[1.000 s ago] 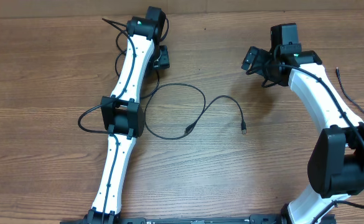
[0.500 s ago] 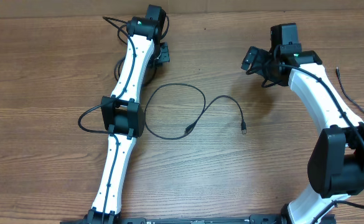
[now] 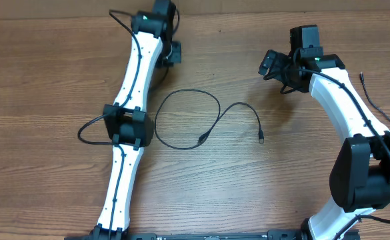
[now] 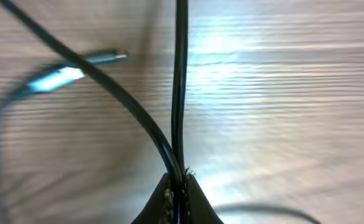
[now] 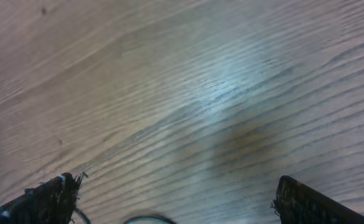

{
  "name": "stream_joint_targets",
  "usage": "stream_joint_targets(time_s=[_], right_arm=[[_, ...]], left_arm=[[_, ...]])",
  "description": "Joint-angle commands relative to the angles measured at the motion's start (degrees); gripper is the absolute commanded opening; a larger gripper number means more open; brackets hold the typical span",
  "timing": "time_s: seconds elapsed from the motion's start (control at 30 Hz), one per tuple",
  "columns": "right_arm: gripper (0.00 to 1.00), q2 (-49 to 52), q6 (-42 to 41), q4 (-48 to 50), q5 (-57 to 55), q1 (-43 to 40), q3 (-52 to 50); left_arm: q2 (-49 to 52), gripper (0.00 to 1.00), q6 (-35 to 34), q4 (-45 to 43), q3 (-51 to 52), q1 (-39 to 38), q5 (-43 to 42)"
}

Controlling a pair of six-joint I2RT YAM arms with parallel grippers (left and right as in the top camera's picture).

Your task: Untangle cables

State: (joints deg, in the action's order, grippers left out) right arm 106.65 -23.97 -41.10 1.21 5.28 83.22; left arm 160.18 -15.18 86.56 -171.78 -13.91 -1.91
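Left gripper (image 4: 178, 190) clamped tight, and it has hold of the cables (image 4: 180, 74). The left wrist view shows two thin black strands pinched right at the closed tips. One strand runs straight up the frame. The other peels off toward the upper left, and a blurred silvery plug (image 4: 106, 58) hovers out of focus beside it.

From overhead, that gripper sits at the far end of the table (image 3: 48, 80), tucked under the stretched-out left arm (image 3: 136, 73). Nearer the centre a loose cable (image 3: 193, 91) lies flat on the wood. It forms one open loop, then a curving tail out to the right, and its two small plug ends lie apart from each other.

Over on the right, the right gripper (image 3: 269, 65) has its jaws spread wide with nothing between them. Its fingertips (image 5: 48, 199) frame mostly bare wood, well apart from that loose cable.

The surface itself is brown wood-grain laminate, with streaks running across it and a bright patch of glare in both wrist views. A paler tan band runs along the far edge at the top of the overhead view, and what it is cannot be told.
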Motion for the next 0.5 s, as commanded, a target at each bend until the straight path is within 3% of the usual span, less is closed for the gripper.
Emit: stream_joint_targets(time_s=[0.0, 0.17, 0.23, 0.47], right_arm=[[1.00, -2.3, 0.0, -2.1, 1.4, -0.1, 1.3], [1.00, -3.2, 0.1, -8.1, 1.9, -0.2, 1.4], [0.96, -4.4, -0.1, -11.1, 1.9, -0.2, 1.4], [0.90, -16.9, -0.3, -23.1, 1.0, -0.2, 1.4]], left_arm=[[-9.8, 0.04, 1.7, 1.5, -1.4, -0.7, -1.1], [-14.4, 0.05, 2.7, 3.7, -1.4, -0.7, -1.1], [-16.0, 0.04, 3.0, 4.3, -1.4, -0.7, -1.1], [-19.5, 0.04, 3.0, 6.7, -1.4, -1.5, -1.2]])
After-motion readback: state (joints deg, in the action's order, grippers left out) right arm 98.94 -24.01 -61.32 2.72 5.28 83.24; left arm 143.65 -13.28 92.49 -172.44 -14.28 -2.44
